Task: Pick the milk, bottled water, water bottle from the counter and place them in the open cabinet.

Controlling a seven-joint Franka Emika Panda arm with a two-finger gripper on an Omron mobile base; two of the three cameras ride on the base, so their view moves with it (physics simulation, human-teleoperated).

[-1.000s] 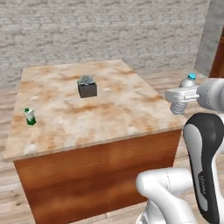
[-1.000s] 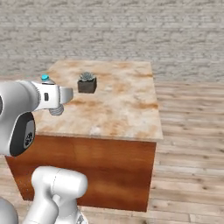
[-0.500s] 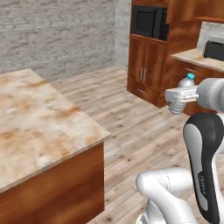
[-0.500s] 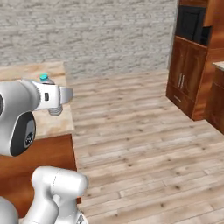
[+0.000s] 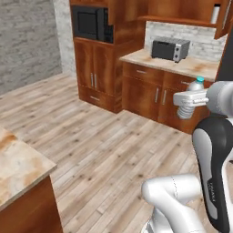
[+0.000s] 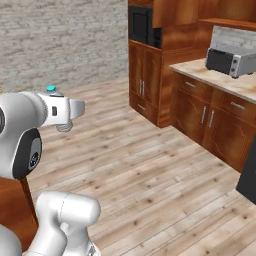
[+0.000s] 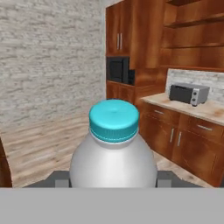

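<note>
I see a toaster oven (image 5: 169, 49) on the far stone worktop (image 5: 182, 66), backed by white brick (image 5: 182, 32). Left of it a black microwave (image 5: 89, 22) sits built into a tall wooden unit. Low cupboards (image 5: 141, 93) with short silver handles run below. Plank floor (image 5: 100, 145) spreads near; a grey brick wall (image 5: 27, 41) stands far left.

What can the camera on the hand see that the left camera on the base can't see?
Hand view alone: the round top of the bottle's blue cap. Left base view alone: a corner of the beige marble counter and the white arm. Both: the gripper shut on the small clear blue-capped bottled water, the silver toaster oven, the black microwave.
</note>
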